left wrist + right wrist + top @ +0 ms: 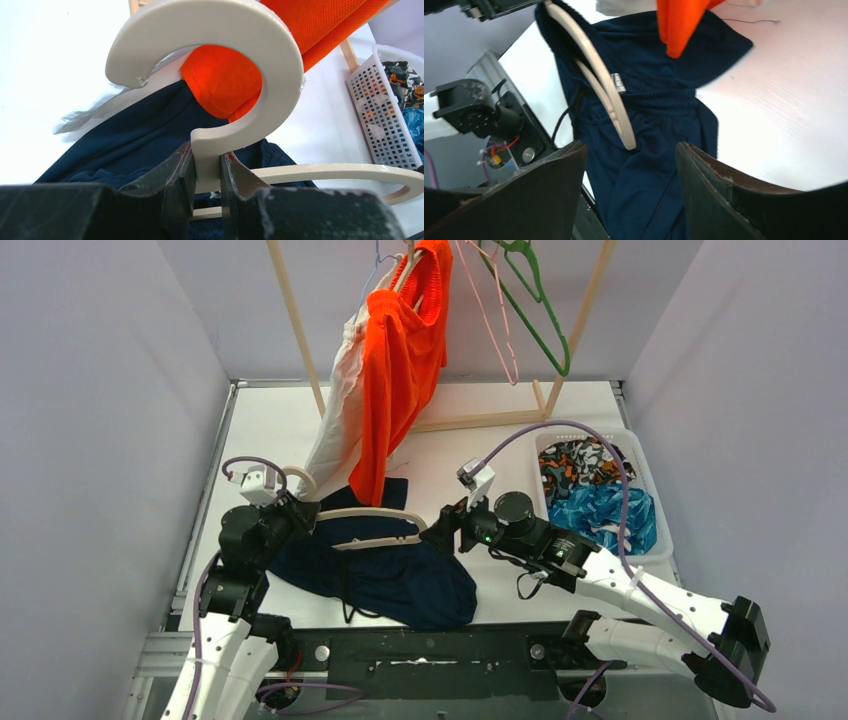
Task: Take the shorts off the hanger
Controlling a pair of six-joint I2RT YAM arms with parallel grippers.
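Dark navy shorts (400, 580) lie crumpled on the table near its front edge. A cream hanger (370, 511) is held up above their upper part. My left gripper (297, 508) is shut on the hanger's neck (207, 165), just under its big hook (225, 35). My right gripper (432, 532) hangs open at the hanger's other end. Between its fingers (549, 195) there is the hanger's tip (626, 140), with navy fabric below. Bright orange shorts (400, 360) and white shorts (338, 410) hang from the rack behind.
A wooden rack (298, 330) stands at the back, with an empty green hanger (545, 320) and a pink hanger (497, 325) on it. At the right, a white basket (657, 515) holds camouflage shorts (580, 465) and blue leaf-patterned shorts (600, 512).
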